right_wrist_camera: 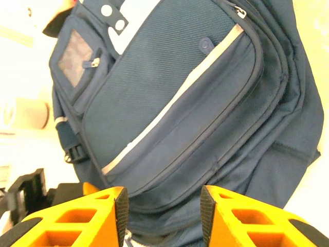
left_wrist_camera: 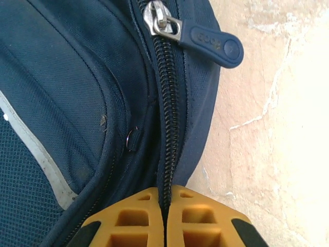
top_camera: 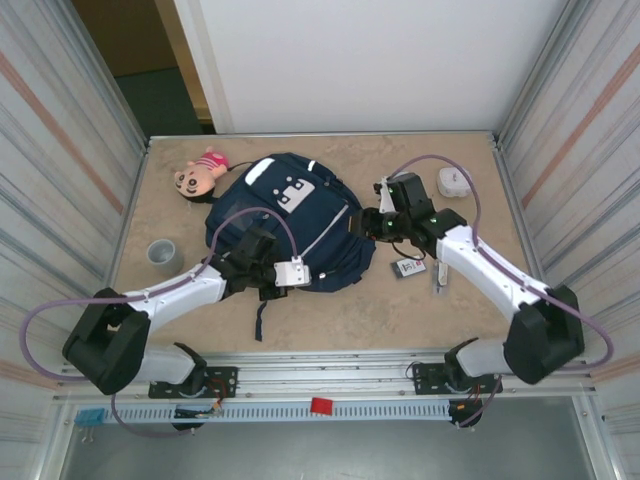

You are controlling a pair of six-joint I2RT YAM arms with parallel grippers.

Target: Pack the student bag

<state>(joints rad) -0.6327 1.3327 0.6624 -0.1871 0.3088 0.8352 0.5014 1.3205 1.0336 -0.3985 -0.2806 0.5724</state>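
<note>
My left gripper (left_wrist_camera: 164,222) is pinched fully shut right on the black zipper track (left_wrist_camera: 168,118) of the student bag (left_wrist_camera: 77,92), the big navy-blue fabric backpack. I can't tell if it's actually nipping any cloth. The track runs straight away from my fingers to the blue rubber zipper pull (left_wrist_camera: 212,44), dead ahead. The left arm's closer, reaching low over the bag mid-table. The right gripper (right_wrist_camera: 163,206) hangs half open and empty, facing the bag's front.

Overhead and near wrist views of bag (top_camera: 310,215)
</note>
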